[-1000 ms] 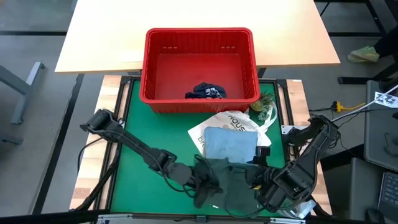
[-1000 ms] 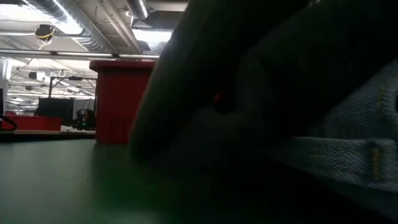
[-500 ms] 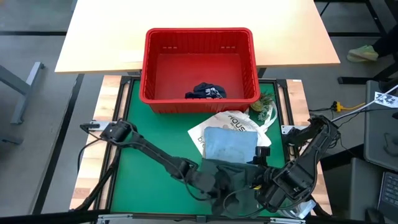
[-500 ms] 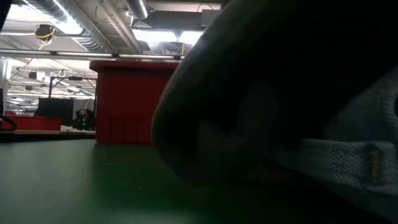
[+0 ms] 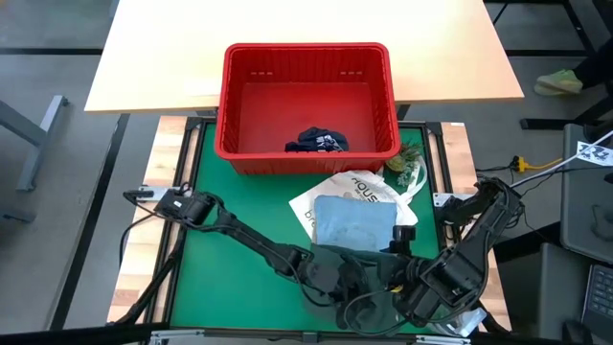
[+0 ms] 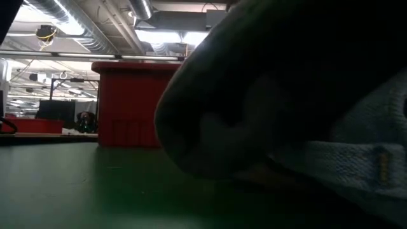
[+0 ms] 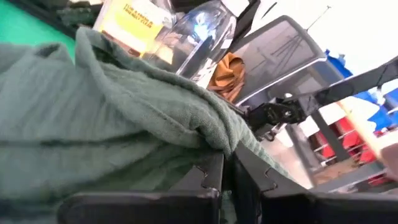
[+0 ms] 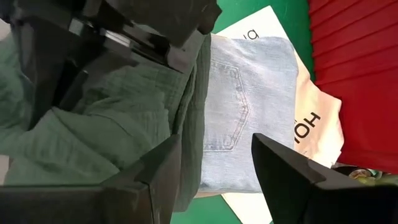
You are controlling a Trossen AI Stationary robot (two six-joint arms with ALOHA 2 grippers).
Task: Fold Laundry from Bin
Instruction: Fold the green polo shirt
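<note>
Red bin (image 5: 308, 98) holding only navy shorts (image 5: 317, 142).
Left gripper (image 7: 225, 182) clenched on olive-green garment (image 7: 112, 118); right gripper (image 8: 214, 171) spread, over blue jeans (image 8: 249, 106).

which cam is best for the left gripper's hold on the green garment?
Left wrist view: the left gripper has its dark fingers pinched shut on an edge of the olive-green garment. In the high view the arm covers that contact. The right wrist view shows the gripper's dark body over the cloth. The low view is mostly blocked by cloth.
</note>
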